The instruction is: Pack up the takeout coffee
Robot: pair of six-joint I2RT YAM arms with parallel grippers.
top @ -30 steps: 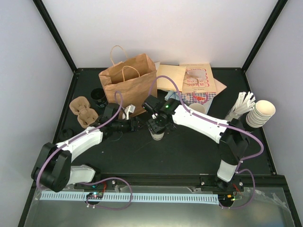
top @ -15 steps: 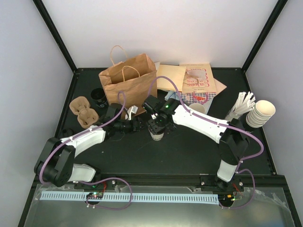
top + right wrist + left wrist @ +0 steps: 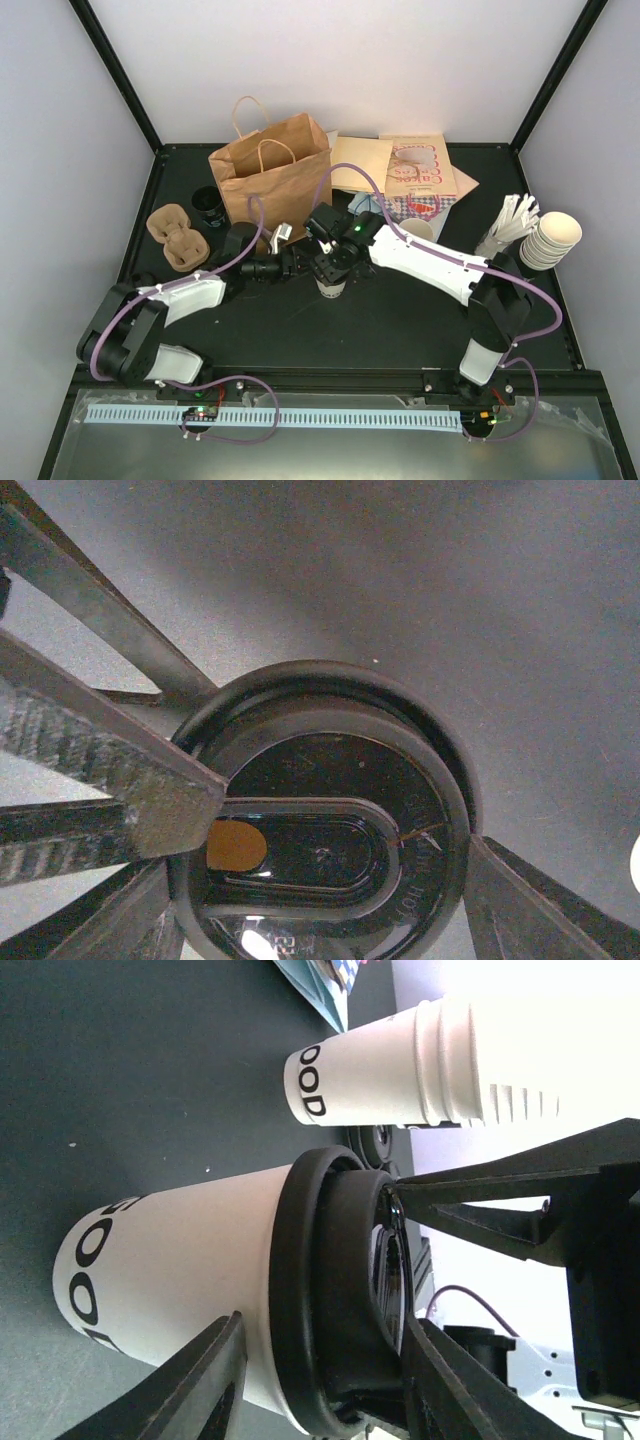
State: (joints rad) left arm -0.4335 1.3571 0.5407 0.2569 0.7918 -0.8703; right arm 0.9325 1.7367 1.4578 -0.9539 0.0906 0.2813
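Left arm (image 3: 190,290) holds its jaws level and parted; right arm (image 3: 430,262) points its jaws down.

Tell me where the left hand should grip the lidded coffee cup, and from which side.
Take the takeout coffee by its paper wall just under the lid rim, from the robot's left, where the open left hand faces it. It stands upright and widens upward, so the rim likely stops slip; the right hand covers the top.

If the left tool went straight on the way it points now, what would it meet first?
The takeout coffee: it stands right ahead, its black lid between the open fingers of the left tool. How near is hard to judge.
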